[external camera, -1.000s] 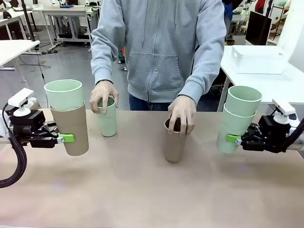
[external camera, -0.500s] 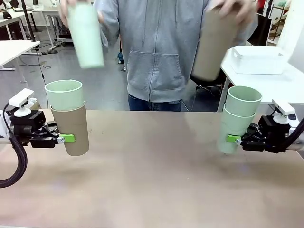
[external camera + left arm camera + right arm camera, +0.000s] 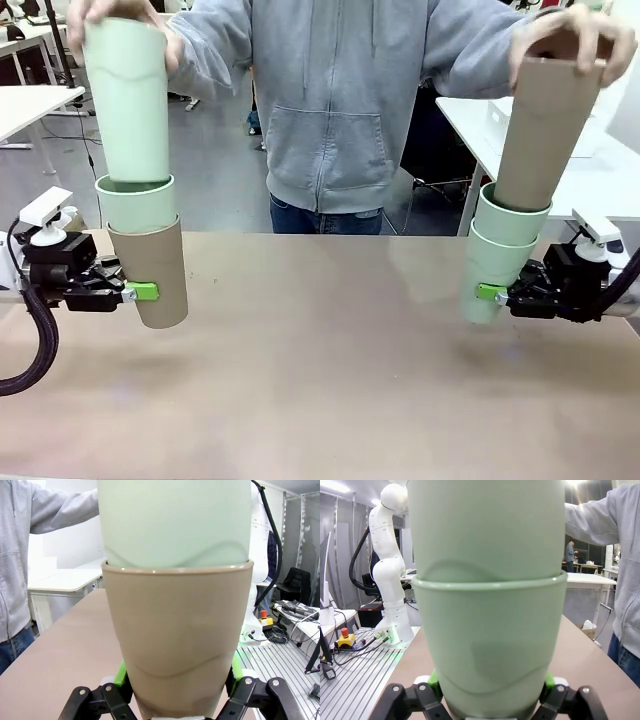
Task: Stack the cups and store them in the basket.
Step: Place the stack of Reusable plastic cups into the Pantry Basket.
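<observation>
My left gripper (image 3: 148, 292) is shut on a tan cup (image 3: 150, 275) with a mint cup (image 3: 136, 203) nested in it. The person's hand (image 3: 110, 12) is lowering another mint cup (image 3: 128, 100) into that stack. In the left wrist view the tan cup (image 3: 177, 645) stands between the green pads (image 3: 121, 674). My right gripper (image 3: 487, 292) is shut on a mint cup (image 3: 488, 270) holding a second mint cup (image 3: 508, 215); the person's other hand (image 3: 575, 35) is pushing a tan cup (image 3: 545, 130) into it. The white basket (image 3: 498, 120) sits behind, mostly hidden.
The brown table (image 3: 320, 380) lies bare between the two arms. A person in a grey hoodie (image 3: 335, 110) stands at its far edge. A white side table (image 3: 610, 180) stands at the back right.
The person lifted a mint cup and a tan cup off the table, raised them high, and now lowers each into a held stack. Both arms stay still.
</observation>
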### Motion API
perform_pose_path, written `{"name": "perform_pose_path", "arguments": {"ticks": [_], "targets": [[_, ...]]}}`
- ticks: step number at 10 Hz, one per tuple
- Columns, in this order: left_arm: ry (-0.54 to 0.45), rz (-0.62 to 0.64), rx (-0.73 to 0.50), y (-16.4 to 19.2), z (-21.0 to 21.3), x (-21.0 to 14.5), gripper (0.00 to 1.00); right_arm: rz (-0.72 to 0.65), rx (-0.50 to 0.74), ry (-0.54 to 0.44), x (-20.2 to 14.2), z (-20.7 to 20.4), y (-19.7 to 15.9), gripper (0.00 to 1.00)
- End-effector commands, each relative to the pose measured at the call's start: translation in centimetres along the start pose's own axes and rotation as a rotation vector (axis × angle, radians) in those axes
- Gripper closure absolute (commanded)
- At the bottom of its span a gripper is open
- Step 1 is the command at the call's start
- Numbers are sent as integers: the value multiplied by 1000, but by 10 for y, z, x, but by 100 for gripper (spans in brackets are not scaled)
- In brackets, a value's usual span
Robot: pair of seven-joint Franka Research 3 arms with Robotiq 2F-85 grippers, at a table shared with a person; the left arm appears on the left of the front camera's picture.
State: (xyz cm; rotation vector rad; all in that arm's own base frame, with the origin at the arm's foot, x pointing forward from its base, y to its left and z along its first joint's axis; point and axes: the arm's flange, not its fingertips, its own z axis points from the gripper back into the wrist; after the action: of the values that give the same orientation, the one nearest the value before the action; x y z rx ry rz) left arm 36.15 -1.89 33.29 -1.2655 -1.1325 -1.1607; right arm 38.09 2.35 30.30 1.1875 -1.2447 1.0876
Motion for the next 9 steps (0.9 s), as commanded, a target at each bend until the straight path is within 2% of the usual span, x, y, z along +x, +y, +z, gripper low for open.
{"name": "perform_pose_path", "arguments": {"ticks": [1, 9], "targets": [[-12, 3, 4, 0, -1, 5, 15, 14, -3, -2, 3, 0, 0, 16], [-12, 3, 4, 0, -1, 5, 15, 14, -3, -2, 3, 0, 0, 16]]}}
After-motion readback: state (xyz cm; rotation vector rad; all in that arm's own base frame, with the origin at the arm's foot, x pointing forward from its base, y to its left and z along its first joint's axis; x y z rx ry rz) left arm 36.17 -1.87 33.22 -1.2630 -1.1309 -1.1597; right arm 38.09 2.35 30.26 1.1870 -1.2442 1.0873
